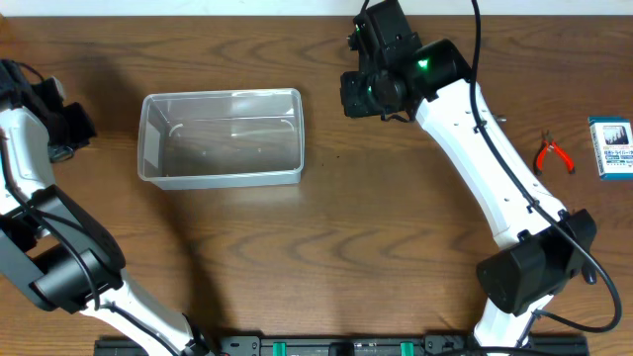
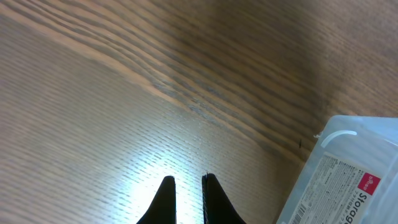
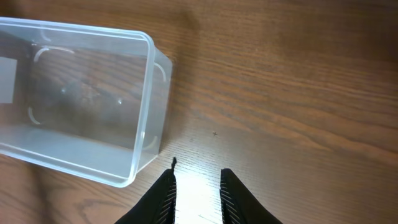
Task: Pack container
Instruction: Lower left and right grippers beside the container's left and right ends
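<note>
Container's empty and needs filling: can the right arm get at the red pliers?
Probably yes: the pliers lie uncovered on the table beside the right arm, only the small box nearby.

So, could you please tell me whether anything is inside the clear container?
No, the overhead view shows the container empty, with the red-handled pliers and the small box lying outside it.

Soft even light — white glare on the table (image 3: 198, 182) and the container (image 1: 223, 179) walls.
</note>
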You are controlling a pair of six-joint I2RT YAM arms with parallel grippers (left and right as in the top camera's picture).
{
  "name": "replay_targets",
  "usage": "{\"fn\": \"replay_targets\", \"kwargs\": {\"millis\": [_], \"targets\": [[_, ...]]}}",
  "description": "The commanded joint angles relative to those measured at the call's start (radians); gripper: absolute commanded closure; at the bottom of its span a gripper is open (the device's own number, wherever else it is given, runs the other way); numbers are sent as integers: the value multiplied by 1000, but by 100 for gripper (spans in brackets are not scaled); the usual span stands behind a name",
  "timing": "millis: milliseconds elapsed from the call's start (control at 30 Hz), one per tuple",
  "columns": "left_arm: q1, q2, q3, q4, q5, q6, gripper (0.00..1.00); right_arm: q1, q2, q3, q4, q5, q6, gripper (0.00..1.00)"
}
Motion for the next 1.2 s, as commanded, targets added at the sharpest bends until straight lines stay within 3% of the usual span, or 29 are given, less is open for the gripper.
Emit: {"fn": "replay_targets", "kwargs": {"millis": [0, 233, 500, 833, 1000, 1167], "targets": [[-3, 26, 9, -8, 20, 41, 94, 4, 3, 13, -13, 16, -43, 75], [-32, 29, 9, -17, 20, 138, 94, 4, 3, 13, -65, 17, -110, 72], [-85, 29, 9, -17, 19, 164, 94, 4, 7, 12, -87, 16, -153, 72], [-97, 29, 8, -19, 19, 182, 94, 5, 55, 12, -108, 16, -153, 86], [-97, 29, -10, -18, 19, 183, 94, 6, 91, 12, -110, 4, -152, 99], [-97, 29, -16, -18, 19, 182, 94, 6, 106, 12, -109, 0, -152, 99]]}}
